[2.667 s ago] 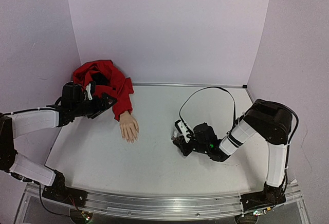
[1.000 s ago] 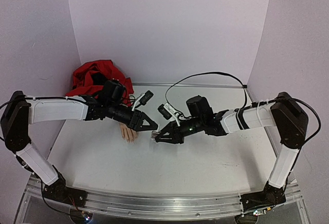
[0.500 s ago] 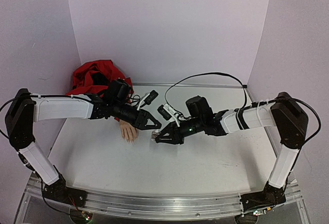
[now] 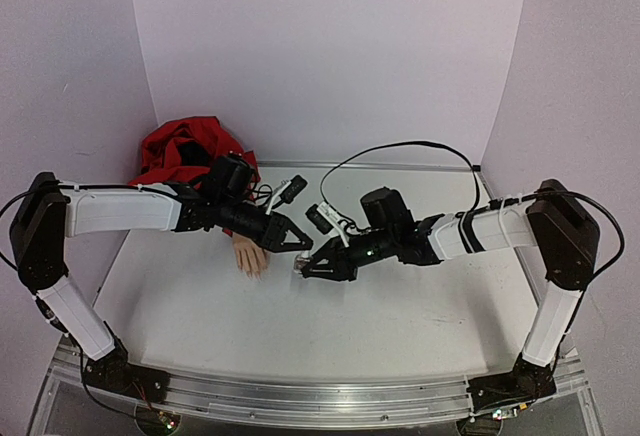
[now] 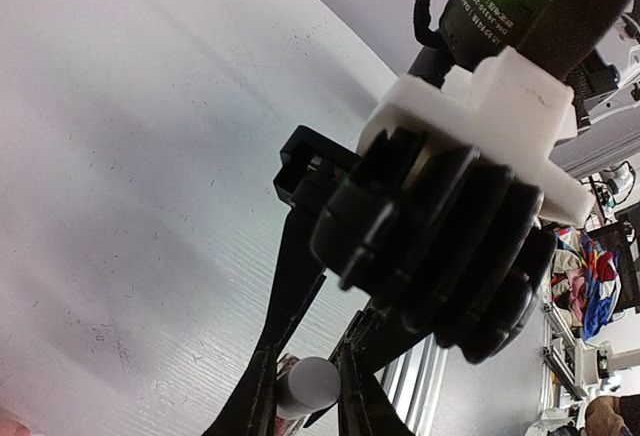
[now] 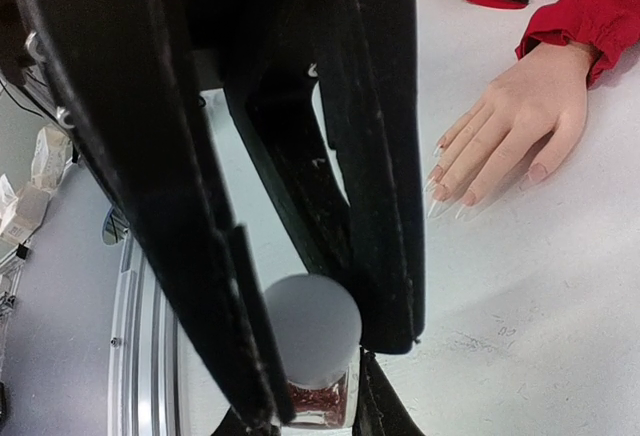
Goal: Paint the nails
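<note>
Nails [image 6: 440, 206]: pale tips on the mannequin hand [image 6: 510, 121], which lies palm down on the table [image 4: 400, 326], left of centre, fingers pointing toward the arm bases. Red sleeve [image 4: 190, 151] is bunched behind it, toward the back-left corner.

Polish bottle [image 6: 320, 398]: held above the table just beside the fingertips, not touching them. Dark reddish contents, white cap [image 6: 312, 316] on.

Right gripper [image 4: 303, 270]: closed on the bottle's glass body.

Left gripper [image 4: 304, 246]: nearly closed, one finger pressed on each side of the white cap. The two grippers meet tip to tip over mid-table.
</note>
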Action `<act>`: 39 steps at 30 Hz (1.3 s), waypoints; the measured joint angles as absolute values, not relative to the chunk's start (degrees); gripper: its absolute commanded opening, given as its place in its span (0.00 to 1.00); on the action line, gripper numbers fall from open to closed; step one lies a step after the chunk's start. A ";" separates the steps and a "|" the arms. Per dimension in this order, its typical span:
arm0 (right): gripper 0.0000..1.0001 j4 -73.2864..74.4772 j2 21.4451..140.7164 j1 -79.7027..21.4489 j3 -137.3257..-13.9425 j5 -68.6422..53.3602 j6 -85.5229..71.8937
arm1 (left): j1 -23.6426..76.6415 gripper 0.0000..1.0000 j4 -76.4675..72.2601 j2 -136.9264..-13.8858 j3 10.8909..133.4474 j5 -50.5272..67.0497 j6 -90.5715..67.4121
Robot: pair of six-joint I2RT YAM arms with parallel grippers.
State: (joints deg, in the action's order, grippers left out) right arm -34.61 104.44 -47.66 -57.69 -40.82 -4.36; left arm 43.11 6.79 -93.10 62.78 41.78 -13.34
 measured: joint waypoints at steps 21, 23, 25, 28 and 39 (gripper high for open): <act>0.07 -36.42 104.44 -47.79 -57.21 -39.57 -6.50 | 43.27 0.13 7.53 -93.10 62.78 40.42 -12.95; 0.16 -36.34 104.42 -47.79 -57.01 -39.59 -7.51 | 43.33 0.05 7.55 -93.10 62.78 39.70 -11.55; 0.28 -36.40 104.33 -47.79 -56.88 -39.03 -8.05 | 43.46 0.00 7.51 -93.10 62.78 38.76 -11.38; 0.71 -36.77 103.81 -47.97 -56.47 -36.95 -9.28 | 43.72 0.00 7.60 -92.75 62.78 36.69 -11.51; 0.97 -47.66 96.71 -47.90 -49.34 -25.34 -19.42 | 43.72 0.00 9.02 -86.11 62.76 26.74 -18.50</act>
State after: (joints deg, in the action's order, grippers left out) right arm -47.66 96.71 -47.90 -49.34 -25.34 -19.42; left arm 43.72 9.02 -86.11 62.76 26.74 -18.50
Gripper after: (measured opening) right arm 0.983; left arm 0.162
